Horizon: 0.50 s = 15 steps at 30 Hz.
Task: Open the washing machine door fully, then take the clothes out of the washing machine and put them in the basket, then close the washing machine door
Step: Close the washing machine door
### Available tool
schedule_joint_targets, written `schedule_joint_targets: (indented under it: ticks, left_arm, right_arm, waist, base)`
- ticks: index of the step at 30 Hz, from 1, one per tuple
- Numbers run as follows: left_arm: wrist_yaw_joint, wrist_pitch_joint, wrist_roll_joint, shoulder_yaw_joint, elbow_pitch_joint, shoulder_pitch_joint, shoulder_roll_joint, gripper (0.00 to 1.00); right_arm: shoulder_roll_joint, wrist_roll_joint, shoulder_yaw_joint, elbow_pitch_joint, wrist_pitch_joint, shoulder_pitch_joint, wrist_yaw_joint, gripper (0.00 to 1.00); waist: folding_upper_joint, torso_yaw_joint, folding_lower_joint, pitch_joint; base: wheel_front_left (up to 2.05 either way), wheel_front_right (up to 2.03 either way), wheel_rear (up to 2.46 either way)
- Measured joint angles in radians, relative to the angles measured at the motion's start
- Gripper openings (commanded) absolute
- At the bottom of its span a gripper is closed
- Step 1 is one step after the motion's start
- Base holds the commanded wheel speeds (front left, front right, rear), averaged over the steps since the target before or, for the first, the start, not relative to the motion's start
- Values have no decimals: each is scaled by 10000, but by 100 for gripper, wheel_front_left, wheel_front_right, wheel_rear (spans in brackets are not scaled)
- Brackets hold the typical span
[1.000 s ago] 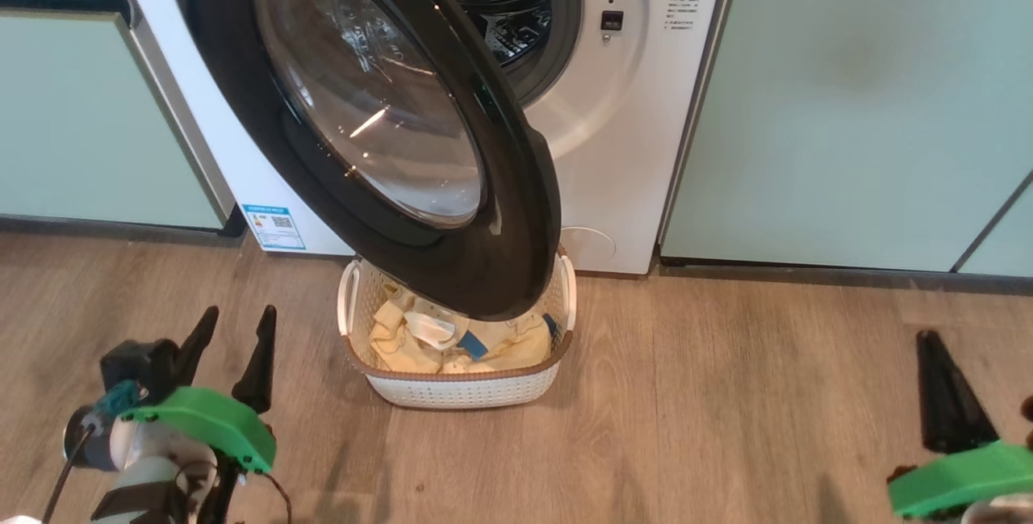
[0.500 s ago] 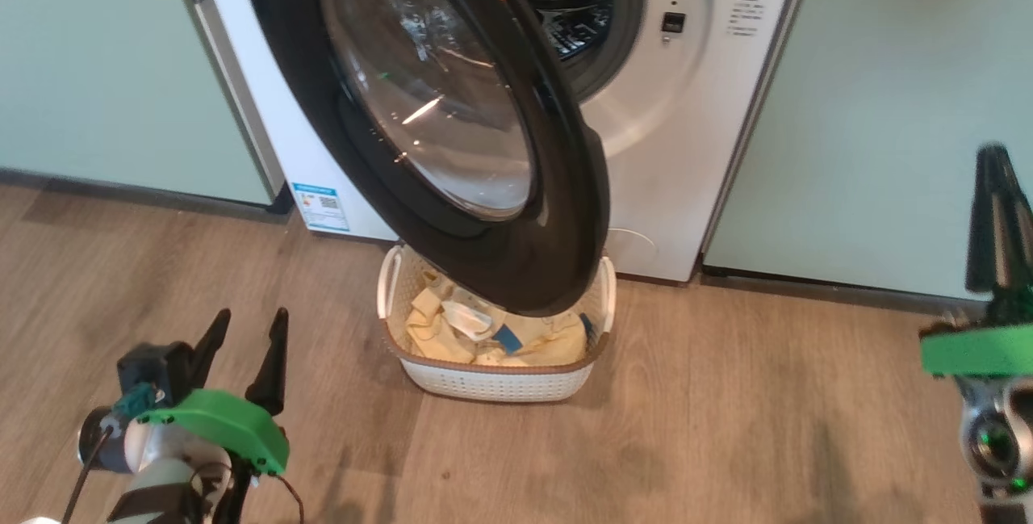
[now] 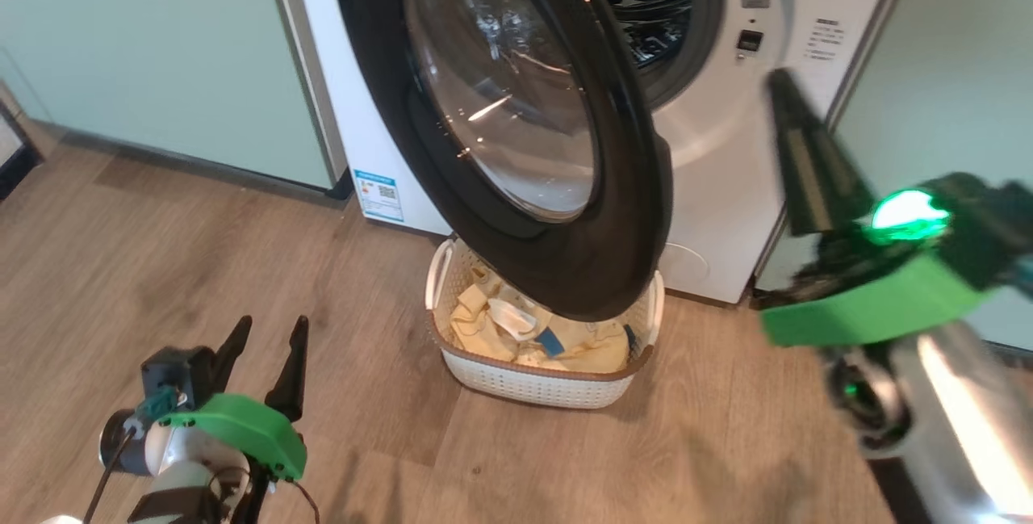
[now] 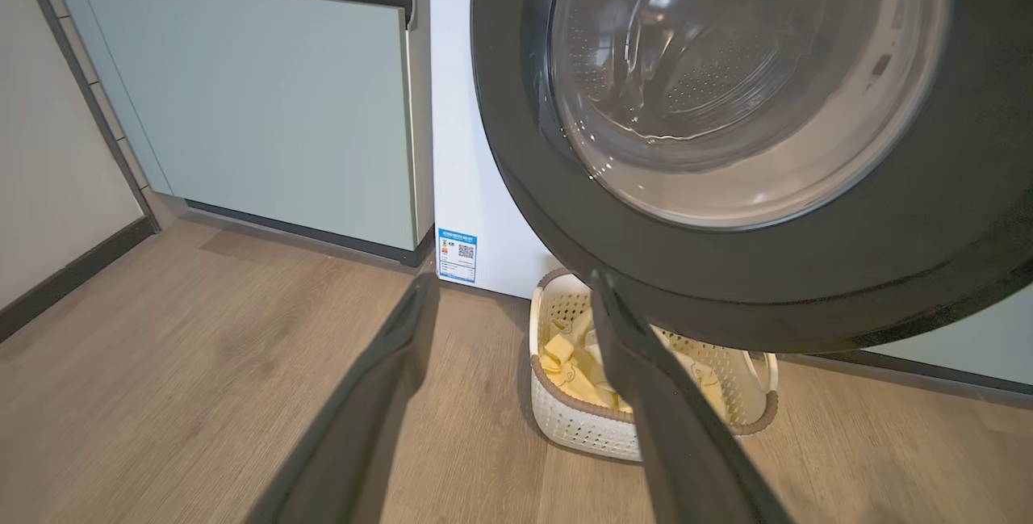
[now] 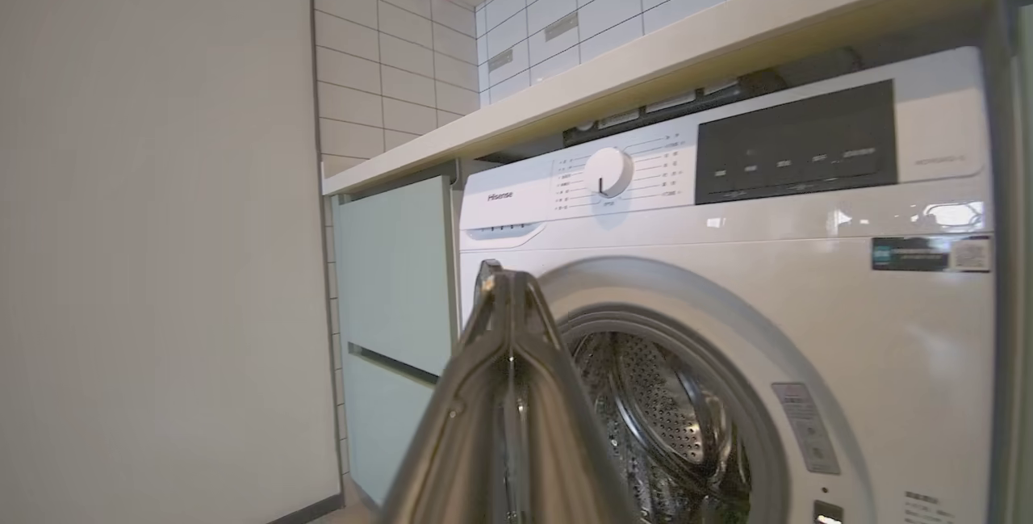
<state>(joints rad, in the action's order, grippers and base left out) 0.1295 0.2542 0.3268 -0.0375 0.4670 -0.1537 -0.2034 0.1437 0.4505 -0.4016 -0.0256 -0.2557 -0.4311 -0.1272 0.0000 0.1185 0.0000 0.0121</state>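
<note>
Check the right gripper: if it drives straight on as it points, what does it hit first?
Probably the washing machine: the shut right gripper aims at its white front by the upper rim of the drum mouth. How far off it is, I cannot tell.

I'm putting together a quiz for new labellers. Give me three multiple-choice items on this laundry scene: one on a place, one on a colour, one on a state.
1. Where do the clothes lie?
A. On the floor
B. In the basket
C. On top of a cabinet

2. What colour is the basket's rim?
A. Brown
B. Blue
C. Green

3. How is the washing machine door?
A. Shut
B. Taken off
C. Swung open

Answers:
1 B, cream-yellow cloth sits inside the perforated walls.
2 A, a brown band rings its top.
3 C, it hangs out over the basket.
</note>
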Motion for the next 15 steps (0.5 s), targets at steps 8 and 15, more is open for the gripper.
schedule_joint_targets:
  ticks: [8, 15]
  left_arm:
    - [0, 0, 0, -117, 50, -209, 100, 100]
    - [0, 0, -38, -286, 104, -217, 207, 100]
  right_arm:
    - [-441, 71, -2297, 1195, 0, -446, 0, 0]
    - [-625, 257, -3994, 2431, 2, -500, 0, 0]
  waist:
    - [0, 454, 0, -145]
    - [0, 672, 1, -330]
  base:
    - [0, 0, 0]
    - [0, 0, 0]
